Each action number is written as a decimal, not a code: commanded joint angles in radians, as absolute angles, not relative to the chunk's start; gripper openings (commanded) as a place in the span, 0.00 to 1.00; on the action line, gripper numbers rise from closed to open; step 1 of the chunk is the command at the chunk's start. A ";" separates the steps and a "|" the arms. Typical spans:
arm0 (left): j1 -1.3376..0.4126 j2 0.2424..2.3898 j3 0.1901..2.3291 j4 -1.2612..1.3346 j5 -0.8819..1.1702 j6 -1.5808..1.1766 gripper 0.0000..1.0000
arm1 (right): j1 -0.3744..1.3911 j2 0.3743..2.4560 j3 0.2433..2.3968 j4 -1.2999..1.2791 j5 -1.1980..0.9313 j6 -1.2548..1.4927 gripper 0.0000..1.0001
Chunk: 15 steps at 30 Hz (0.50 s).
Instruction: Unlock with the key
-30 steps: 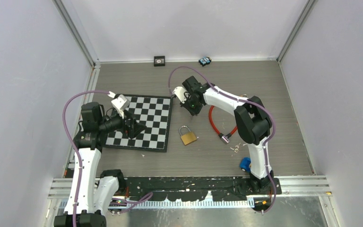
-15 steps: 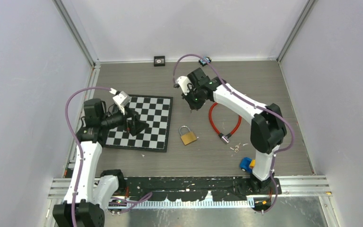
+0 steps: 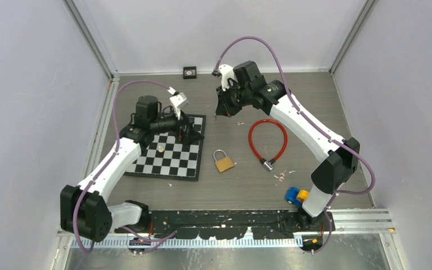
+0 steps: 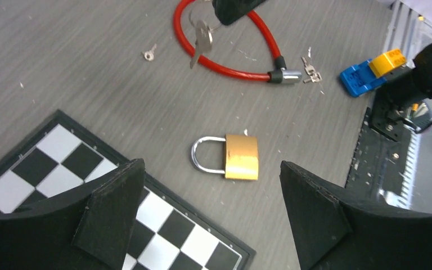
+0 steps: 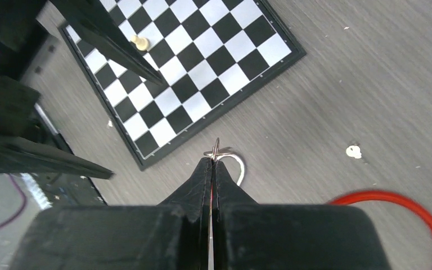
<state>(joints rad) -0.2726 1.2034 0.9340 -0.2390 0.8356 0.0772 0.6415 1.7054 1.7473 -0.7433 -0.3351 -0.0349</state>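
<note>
Desk [image 3: 315,95]: grey wood-grain, and everything sits on it.

Chessboard [image 3: 146,163]: left of centre, with one pale pawn [image 3: 160,149] on it.

Left gripper [image 3: 191,130]: hovers over the board's far right corner. Its jaws are spread wide with nothing between them. Its wrist camera looks down past both fingers onto the padlock.

Right gripper [image 3: 223,109]: raised at far centre, jaws pressed together on the key [image 4: 202,38]. The key appears to dangle from a ring in the pinch (exact hold too small to tell).

Red cable lock [image 3: 253,143]: lies to the right of the padlock, apart from it.

Padlock [image 3: 224,163]: lies flat on the desk just beside the board's right edge. The shackle is closed and points away from the arm bases. The keyhole end is not visible.

Step in hand, as I judge it: the key is picked up and aloft, but the padlock is not yet held.

Next move: the left gripper should move to the right gripper and take hold of the key. The blade then has to be lined up with the slot. A swinging key makes that alignment the hard part.
</note>
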 commanded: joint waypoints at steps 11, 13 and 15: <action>-0.407 1.281 0.833 0.370 0.717 0.040 0.75 | 0.616 1.628 1.796 -0.679 -0.470 0.299 0.01; -0.408 1.292 0.819 0.422 0.728 0.022 0.72 | 0.607 1.630 1.795 -0.667 -0.490 0.328 0.01; -0.410 1.299 0.798 0.487 0.733 0.012 0.63 | 0.595 1.634 1.792 -0.653 -0.515 0.351 0.01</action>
